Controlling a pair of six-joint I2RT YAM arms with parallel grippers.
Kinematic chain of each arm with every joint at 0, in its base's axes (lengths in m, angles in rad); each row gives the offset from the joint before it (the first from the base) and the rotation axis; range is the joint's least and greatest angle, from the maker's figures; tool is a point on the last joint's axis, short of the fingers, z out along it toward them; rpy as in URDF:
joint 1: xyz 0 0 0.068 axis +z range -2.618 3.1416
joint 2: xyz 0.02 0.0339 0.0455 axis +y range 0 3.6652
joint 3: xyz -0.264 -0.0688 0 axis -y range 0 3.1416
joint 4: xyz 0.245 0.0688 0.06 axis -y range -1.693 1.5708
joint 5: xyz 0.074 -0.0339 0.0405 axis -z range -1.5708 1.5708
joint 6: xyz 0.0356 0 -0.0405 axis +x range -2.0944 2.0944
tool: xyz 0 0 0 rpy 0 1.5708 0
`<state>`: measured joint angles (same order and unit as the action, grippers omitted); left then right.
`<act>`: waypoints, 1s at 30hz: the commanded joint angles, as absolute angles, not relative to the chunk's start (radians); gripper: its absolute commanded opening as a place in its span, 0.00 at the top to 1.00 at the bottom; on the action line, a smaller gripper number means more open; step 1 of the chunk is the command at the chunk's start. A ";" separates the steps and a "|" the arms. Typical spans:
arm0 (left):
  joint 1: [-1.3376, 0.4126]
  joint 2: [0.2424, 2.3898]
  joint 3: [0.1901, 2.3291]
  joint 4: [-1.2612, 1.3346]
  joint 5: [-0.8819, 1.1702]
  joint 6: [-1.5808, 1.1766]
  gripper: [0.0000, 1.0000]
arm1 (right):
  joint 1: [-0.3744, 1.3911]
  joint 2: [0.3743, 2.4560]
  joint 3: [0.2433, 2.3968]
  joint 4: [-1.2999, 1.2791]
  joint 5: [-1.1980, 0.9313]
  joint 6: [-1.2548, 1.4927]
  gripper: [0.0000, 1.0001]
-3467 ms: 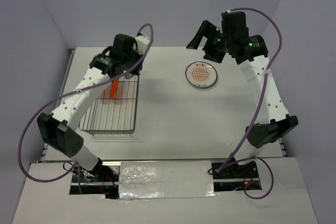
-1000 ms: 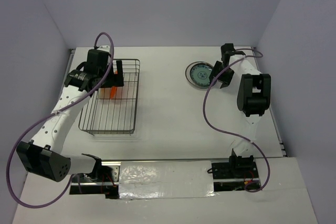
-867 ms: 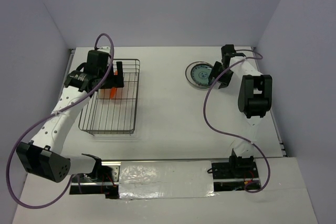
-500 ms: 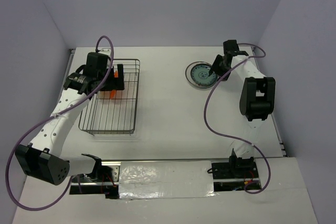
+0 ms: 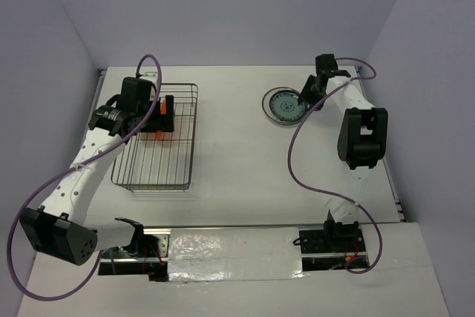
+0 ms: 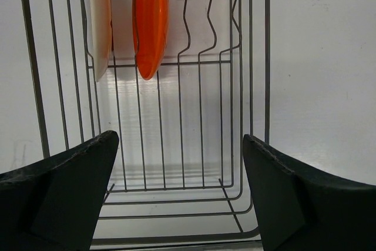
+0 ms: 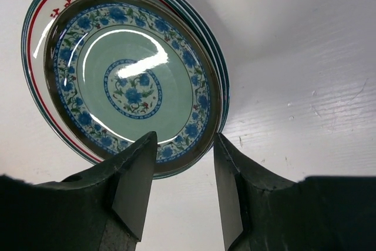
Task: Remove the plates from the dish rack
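Two plates stand on edge between the upright dividers of the rectangular silver wire dish rack (image 6: 200, 116): a glossy orange round plate (image 6: 150, 22) and, just beside it, a pale cream-tan round plate (image 6: 98, 22). The left gripper (image 6: 179, 198) is held over the rack, short of both plates, its jaws spread wide with nothing between them. Well apart across the white tabletop (image 5: 237, 154), a teal round plate with blue floral patterning (image 7: 135, 80) lies flat on a white round plate ringed in red and teal (image 7: 41, 33); whether more plates lie beneath cannot be told. The right gripper (image 7: 181, 189) is set at the near rim of this stack, its jaws narrowly parted, and no grip on the rim is apparent. Unloading is judged partly done, with two plates left to be taken. Because the standing plates are set so close, a finger could be driven against the cream-tan one or snagged on a wire divider, and a glossy rim pinched off-centre could slip. On the right, the teal plate could be dragged off its stack if the fingers are drawn back too low.
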<state>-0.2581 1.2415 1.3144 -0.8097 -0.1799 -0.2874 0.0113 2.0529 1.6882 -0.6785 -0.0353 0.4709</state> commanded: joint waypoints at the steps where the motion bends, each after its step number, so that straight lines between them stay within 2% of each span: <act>1: -0.253 1.215 1.307 -0.807 -0.170 -0.270 0.00 | 0.008 2.039 1.671 -0.634 -0.005 0.462 0.49; 6: -0.253 1.212 1.292 -0.808 -0.164 -0.264 0.01 | -0.026 2.074 1.693 -0.661 0.014 0.443 0.44; 13: -0.252 1.210 1.285 -0.818 -0.164 -0.259 0.00 | -0.038 2.121 1.716 -0.672 0.032 0.416 0.44; 20: -0.252 1.203 1.266 -0.821 -0.163 -0.258 0.00 | -0.049 2.140 1.701 -0.623 -0.055 0.380 0.45; 24: -0.252 1.203 1.259 -0.821 -0.161 -0.255 0.00 | -0.049 2.122 1.664 -0.588 -0.074 0.388 0.60; 26: -0.252 1.203 1.262 -0.822 -0.160 -0.250 0.01 | -0.051 2.109 1.652 -0.584 -0.063 0.394 0.71; 30: -0.250 1.203 1.267 -0.825 -0.163 -0.245 0.01 | -0.049 2.102 1.664 -0.610 -0.018 0.391 0.77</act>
<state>-0.2573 1.2301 1.2621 -0.8303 -0.1761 -0.2611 -0.0425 2.1361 1.6733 -0.6109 -0.0689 0.4034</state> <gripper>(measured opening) 0.994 0.245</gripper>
